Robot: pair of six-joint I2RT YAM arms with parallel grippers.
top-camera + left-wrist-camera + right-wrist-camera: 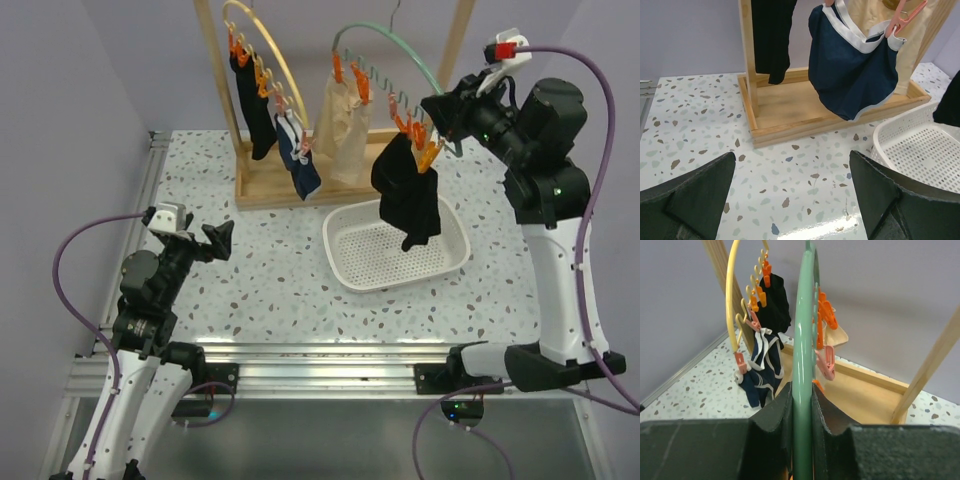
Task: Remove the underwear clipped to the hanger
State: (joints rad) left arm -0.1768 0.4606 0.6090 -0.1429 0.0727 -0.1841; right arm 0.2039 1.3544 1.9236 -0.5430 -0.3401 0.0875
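From above, the right gripper was plain to see: its fingertips sat above the orange clips. Its own camera showed them pressed tight on the green ring. That camera could not see the black underwear, which hung from the same ring just below the right gripper. It dangled over the white basket, in the middle of the desk a bit toward the right edge.

The left camera cut off the tops of the beige underwear and the second black underwear. These and the navy underwear hung on the wooden rack at the far edge, the last two from the yellow ring. The left gripper hovered near the left edge with its fingers spread wide. It held nothing and was well apart from the clothes.
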